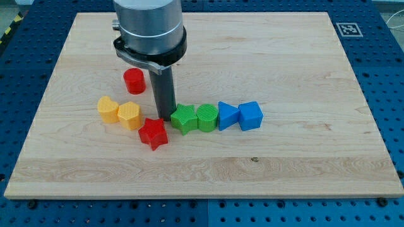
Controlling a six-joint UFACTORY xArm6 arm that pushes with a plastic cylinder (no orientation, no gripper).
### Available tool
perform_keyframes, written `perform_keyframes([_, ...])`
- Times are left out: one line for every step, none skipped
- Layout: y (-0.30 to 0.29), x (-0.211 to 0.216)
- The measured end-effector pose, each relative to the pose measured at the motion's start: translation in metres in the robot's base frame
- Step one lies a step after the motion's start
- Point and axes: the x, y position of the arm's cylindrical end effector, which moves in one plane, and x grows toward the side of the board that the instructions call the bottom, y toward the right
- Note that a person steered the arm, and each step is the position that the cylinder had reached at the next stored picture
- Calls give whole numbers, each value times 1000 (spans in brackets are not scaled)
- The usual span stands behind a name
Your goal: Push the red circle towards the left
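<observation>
The red circle (134,81) is a short red cylinder standing on the wooden board (278,57), left of centre. My tip (165,118) rests on the board to the lower right of the red circle, a little apart from it. The tip sits between the red star (153,133) and the green star (184,118), close to both. The rod rises from the tip to the grey arm body at the view's top.
A yellow heart (108,109) and a yellow hexagon (129,115) lie below the red circle. A green circle (207,117), a blue triangle (226,115) and a blue cube (250,115) form a row to the view's right of the green star.
</observation>
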Motion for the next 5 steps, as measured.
perform_keyframes([1, -18])
perform_keyframes([1, -36])
perform_keyframes([1, -37])
perform_keyframes([1, -38])
perform_keyframes([1, -50])
